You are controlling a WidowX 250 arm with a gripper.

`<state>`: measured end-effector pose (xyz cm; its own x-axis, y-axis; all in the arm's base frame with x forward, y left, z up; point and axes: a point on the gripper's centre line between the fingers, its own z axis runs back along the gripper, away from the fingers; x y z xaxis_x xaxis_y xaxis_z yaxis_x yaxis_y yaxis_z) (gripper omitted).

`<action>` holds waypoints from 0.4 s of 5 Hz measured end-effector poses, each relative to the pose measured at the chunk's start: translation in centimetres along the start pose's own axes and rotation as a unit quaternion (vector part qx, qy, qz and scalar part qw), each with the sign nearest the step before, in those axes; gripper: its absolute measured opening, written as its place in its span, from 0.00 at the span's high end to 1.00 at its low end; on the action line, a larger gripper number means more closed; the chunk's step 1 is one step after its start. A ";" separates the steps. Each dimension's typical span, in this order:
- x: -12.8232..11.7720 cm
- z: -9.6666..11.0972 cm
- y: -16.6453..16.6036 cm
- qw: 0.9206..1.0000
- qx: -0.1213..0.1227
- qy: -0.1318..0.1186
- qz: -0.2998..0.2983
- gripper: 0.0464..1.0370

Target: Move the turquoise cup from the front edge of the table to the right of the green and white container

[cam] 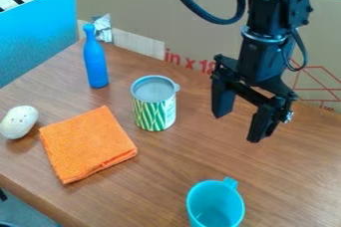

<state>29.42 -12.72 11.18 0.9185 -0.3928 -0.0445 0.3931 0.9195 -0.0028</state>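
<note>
Wooden tabletop (180,164), cardboard (136,2) upright behind it. Black gripper (240,127) above right half, fingers spread wide apart. Folded orange cloth (88,144) flat, left of centre. Green-and-white can (154,111), grey top, upright between cloth and gripper, nearest to gripper, not touching. Turquoise cup (216,206) at bottom of view, handle pointing back. Blue bottle (95,61) standing behind cloth. White speckled lump (19,122) left of cloth.

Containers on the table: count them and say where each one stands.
3: a blue bottle near the back of the table, a green-and-white can in the picture between bottle and gripper, and a turquoise cup at the bottom edge.
</note>
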 end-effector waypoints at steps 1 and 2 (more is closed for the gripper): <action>-0.2 -1.1 -0.1 1.000 0.000 0.014 -0.001 0.04; -1.4 -1.8 -2.1 1.000 0.002 0.002 -0.014 0.04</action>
<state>27.26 -14.04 9.43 0.9073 -0.4177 -0.0476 0.4182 0.9084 -0.0008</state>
